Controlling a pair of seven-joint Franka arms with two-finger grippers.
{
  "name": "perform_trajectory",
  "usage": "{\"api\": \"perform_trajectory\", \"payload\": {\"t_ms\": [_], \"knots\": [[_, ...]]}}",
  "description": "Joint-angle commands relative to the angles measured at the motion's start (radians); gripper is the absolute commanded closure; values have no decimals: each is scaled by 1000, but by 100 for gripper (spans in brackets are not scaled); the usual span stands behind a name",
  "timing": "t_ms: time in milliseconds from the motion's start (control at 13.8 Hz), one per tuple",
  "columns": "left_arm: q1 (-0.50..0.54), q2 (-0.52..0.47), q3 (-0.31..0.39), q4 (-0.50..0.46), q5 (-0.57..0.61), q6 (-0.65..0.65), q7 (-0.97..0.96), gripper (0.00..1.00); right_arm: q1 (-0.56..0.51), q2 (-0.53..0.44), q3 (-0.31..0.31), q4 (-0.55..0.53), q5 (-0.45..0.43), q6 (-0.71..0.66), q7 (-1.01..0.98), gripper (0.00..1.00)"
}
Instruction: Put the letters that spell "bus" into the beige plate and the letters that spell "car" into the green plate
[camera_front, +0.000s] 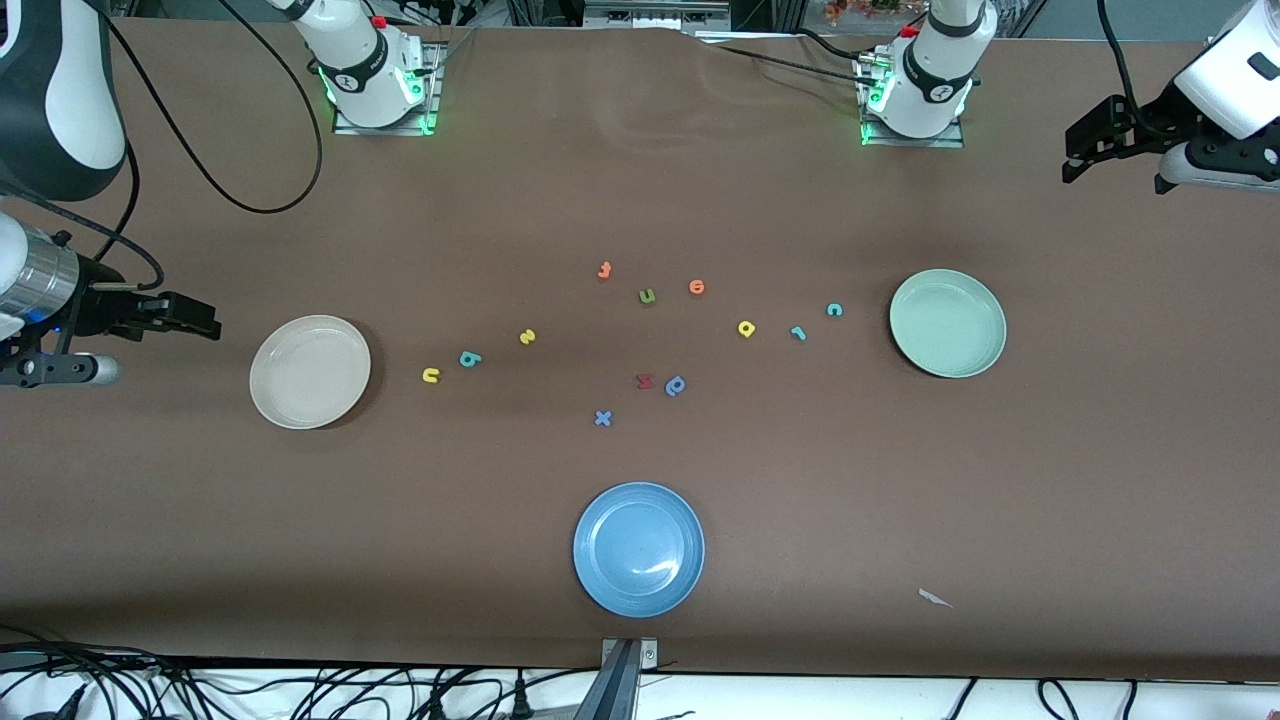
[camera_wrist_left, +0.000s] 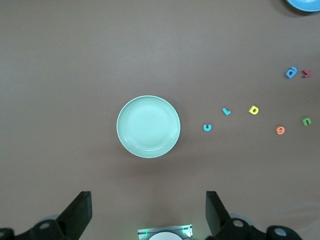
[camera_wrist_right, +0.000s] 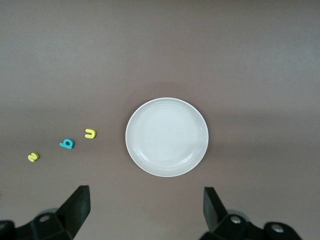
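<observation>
The beige plate (camera_front: 310, 371) (camera_wrist_right: 167, 136) lies empty toward the right arm's end. Beside it in a row lie the yellow "u" (camera_front: 431, 375) (camera_wrist_right: 90, 133), teal "b" (camera_front: 469, 358) (camera_wrist_right: 67, 144) and yellow "s" (camera_front: 527, 337) (camera_wrist_right: 33, 157). The green plate (camera_front: 947, 322) (camera_wrist_left: 148, 126) lies empty toward the left arm's end, with the teal "c" (camera_front: 834, 310) (camera_wrist_left: 207, 128), teal "r" (camera_front: 798, 333) (camera_wrist_left: 226, 111) and yellow "a" (camera_front: 746, 328) (camera_wrist_left: 254, 110) beside it. My right gripper (camera_front: 195, 318) (camera_wrist_right: 146, 196) hangs open over the table beside the beige plate. My left gripper (camera_front: 1085, 150) (camera_wrist_left: 148, 200) hangs open beside the green plate.
A blue plate (camera_front: 638, 548) lies nearest the front camera. In the middle lie two orange letters (camera_front: 604, 270) (camera_front: 697, 288), an olive "u" (camera_front: 647, 296), a maroon letter (camera_front: 645, 381), a blue "p" (camera_front: 676, 385) and a blue "x" (camera_front: 602, 418). A white scrap (camera_front: 935, 598) lies near the front edge.
</observation>
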Motion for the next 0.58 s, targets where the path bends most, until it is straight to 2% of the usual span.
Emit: {"api": "perform_trajectory", "payload": {"t_ms": [0, 507], "knots": [[2, 8, 3, 21, -3, -12, 0, 0, -2, 11, 6, 25, -5, -7, 9, 0], [2, 8, 5, 21, -4, -14, -1, 0, -1, 9, 6, 23, -4, -16, 9, 0]]}}
